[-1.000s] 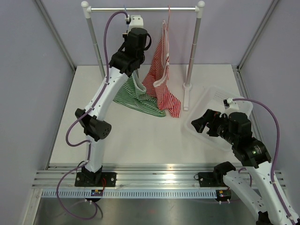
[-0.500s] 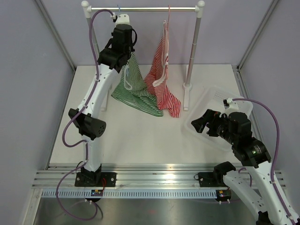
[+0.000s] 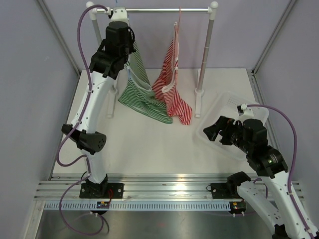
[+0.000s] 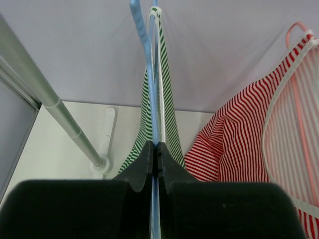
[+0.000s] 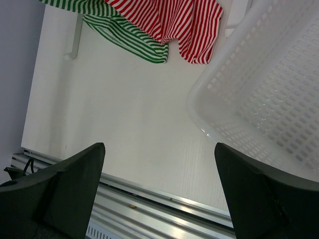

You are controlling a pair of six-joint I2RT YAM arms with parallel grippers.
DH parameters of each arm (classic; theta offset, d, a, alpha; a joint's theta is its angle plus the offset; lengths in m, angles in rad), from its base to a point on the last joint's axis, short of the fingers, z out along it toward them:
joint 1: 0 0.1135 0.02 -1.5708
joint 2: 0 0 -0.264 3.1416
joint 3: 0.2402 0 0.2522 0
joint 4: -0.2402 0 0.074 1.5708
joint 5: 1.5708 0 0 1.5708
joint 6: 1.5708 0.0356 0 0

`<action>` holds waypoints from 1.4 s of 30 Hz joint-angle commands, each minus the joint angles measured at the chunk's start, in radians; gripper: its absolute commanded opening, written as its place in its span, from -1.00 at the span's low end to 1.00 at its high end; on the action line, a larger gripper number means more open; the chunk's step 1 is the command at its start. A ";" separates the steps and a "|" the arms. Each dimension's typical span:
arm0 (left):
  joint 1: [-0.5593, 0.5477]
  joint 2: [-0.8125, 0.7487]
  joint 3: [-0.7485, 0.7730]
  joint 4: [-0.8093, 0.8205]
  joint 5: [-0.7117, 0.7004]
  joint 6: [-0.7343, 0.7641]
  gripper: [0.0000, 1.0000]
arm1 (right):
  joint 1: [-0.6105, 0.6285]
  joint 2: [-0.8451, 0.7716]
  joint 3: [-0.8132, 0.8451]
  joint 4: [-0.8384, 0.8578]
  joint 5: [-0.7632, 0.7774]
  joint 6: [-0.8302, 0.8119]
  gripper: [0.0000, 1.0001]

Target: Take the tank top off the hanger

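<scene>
Left end effector [image 4: 154, 149] clamped shut on blue hanger [image 4: 143, 30], up at left end of rail [image 3: 154, 9].
Green striped tank top [image 3: 141, 92] hangs on that hanger, hem trailing on worktop [image 3: 149, 144]. Right end effector [image 5: 159, 149] wide open, empty, beside basket [image 5: 259, 99].

Over the last second the left arm [image 3: 94, 94] has swung leftward along the rail [image 3: 154, 9], so its wrist now sits near the rail's left post instead of near the middle, and its elbow has also shifted left. The left gripper [image 4: 154, 149], pinched on the blue hanger [image 4: 144, 50], has carried it along. The green top [image 3: 139, 92] hangs stretched from the hanger with only its lower end on the table.
</scene>
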 commanded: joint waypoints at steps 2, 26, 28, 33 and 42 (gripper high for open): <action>0.012 -0.118 0.007 0.053 0.062 0.028 -1.00 | 0.005 -0.003 0.013 0.043 -0.020 0.008 0.99; 0.011 -0.809 -0.729 -0.083 0.323 -0.141 -1.00 | 0.005 0.108 -0.116 0.643 -0.515 0.081 0.99; 0.009 -0.905 -0.827 -0.061 0.381 -0.162 -1.00 | 0.005 0.167 -0.137 0.847 -0.608 0.151 0.99; 0.006 -1.078 -1.105 -0.041 0.501 -0.179 -1.00 | 0.074 0.374 -0.155 1.140 -0.629 0.312 0.99; 0.003 -1.348 -1.444 0.046 0.788 -0.224 -1.00 | 0.396 0.679 -0.056 1.154 -0.128 0.212 0.90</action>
